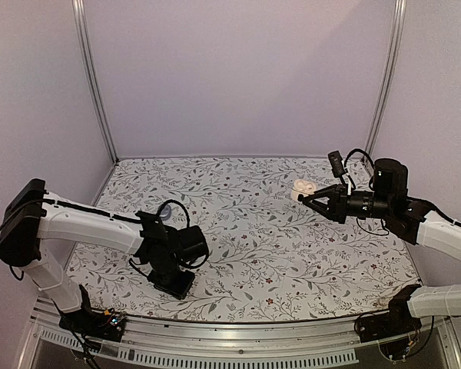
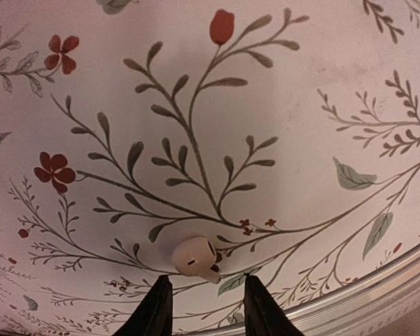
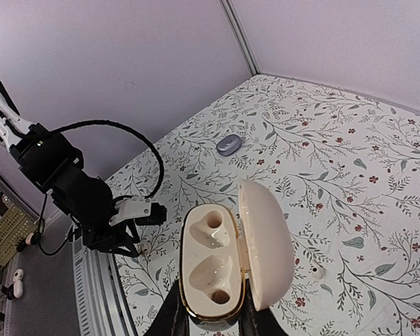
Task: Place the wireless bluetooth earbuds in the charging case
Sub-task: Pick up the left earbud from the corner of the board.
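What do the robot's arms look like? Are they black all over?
No, not all black. The left arm and the right arm have smooth white tube parts joined by chunky black joints. Thin black cables loop along them. The left pincer and the right pincer each have two slim, pointed black fingers.

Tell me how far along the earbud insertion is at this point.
Done: the charging case is held up in the right gripper, jaws shut on it, lid open, both wells empty. In hand: the left gripper hangs over one earbud lying on the tablecloth, jaws apart, not gripping. Left: grasp that earbud and seat it, then the other, which also lies on the tablecloth.
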`<state>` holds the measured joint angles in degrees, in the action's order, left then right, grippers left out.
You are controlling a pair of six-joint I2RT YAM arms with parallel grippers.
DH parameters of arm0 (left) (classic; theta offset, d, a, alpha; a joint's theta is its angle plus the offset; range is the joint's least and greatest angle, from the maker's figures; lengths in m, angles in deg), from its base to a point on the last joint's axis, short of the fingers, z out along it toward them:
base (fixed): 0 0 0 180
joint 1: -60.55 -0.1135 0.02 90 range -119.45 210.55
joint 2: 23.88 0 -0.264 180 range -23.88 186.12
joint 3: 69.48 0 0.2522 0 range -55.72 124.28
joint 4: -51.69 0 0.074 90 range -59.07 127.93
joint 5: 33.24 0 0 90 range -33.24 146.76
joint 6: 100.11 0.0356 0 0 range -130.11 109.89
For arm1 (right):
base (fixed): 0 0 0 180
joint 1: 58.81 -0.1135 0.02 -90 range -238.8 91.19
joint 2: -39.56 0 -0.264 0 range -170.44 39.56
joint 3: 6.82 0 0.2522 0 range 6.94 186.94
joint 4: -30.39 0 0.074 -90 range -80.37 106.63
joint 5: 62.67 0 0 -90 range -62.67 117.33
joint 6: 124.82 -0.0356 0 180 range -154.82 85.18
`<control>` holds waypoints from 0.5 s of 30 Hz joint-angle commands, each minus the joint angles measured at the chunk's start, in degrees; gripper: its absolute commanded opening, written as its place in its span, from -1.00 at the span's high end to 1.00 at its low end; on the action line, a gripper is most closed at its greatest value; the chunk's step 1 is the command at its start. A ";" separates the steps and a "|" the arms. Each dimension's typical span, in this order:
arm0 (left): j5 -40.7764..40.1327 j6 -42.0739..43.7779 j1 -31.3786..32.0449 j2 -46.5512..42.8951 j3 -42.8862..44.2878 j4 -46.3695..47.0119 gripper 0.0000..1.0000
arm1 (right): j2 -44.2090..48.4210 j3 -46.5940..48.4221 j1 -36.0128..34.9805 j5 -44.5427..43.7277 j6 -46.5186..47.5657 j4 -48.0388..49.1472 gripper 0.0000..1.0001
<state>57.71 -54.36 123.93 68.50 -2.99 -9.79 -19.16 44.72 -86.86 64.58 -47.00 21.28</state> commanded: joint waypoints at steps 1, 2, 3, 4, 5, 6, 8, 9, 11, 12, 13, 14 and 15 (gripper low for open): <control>-3.26 -0.84 0.84 1.46 2.29 -2.71 0.32 | 0.18 -0.51 0.28 0.63 0.17 1.97 1.00; -3.58 -0.75 0.80 1.94 2.49 -2.99 0.32 | 0.12 -0.45 0.24 0.63 0.19 2.09 1.00; -3.82 -0.55 0.79 2.48 2.61 -3.14 0.33 | 0.05 -0.43 0.26 0.65 0.22 2.16 1.00; -3.86 -0.39 0.79 2.86 2.68 -3.16 0.33 | 0.01 -0.35 0.28 0.69 0.16 2.19 1.00; -3.85 -0.30 0.79 3.25 2.72 -3.10 0.33 | 0.01 -0.34 0.28 0.71 0.22 2.21 1.00; -3.79 -0.23 0.79 3.52 2.73 -2.91 0.33 | 0.01 -0.34 0.28 0.71 0.19 2.14 1.00; -3.55 0.01 0.80 3.82 2.74 -2.22 0.34 | 0.01 -0.34 0.26 0.63 0.16 2.13 1.00; -3.51 0.09 0.79 4.04 2.73 -1.94 0.34 | 0.01 -0.34 0.27 0.52 0.19 2.08 1.00; -3.50 0.10 0.80 4.43 2.66 -1.61 0.35 | 0.18 -0.34 0.28 0.36 0.23 2.01 1.00; -3.57 0.07 0.79 4.58 2.64 -1.42 0.36 | 0.31 -0.38 0.28 0.30 0.26 1.98 1.00; -3.65 0.10 0.79 4.72 2.64 -1.18 0.37 | 0.43 -0.42 0.27 0.19 0.24 2.02 1.00; -3.71 0.17 0.85 4.78 2.59 -0.88 0.38 | 0.49 -0.43 0.26 0.19 0.17 2.08 1.00; -3.64 0.28 0.81 4.97 2.62 -0.62 0.40 | 0.53 -0.43 0.28 0.16 0.15 2.13 1.00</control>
<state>54.72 -54.51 123.93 72.70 -1.18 -11.17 -19.16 44.63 -86.86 64.56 -47.00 21.85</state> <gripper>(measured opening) 0.313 0.198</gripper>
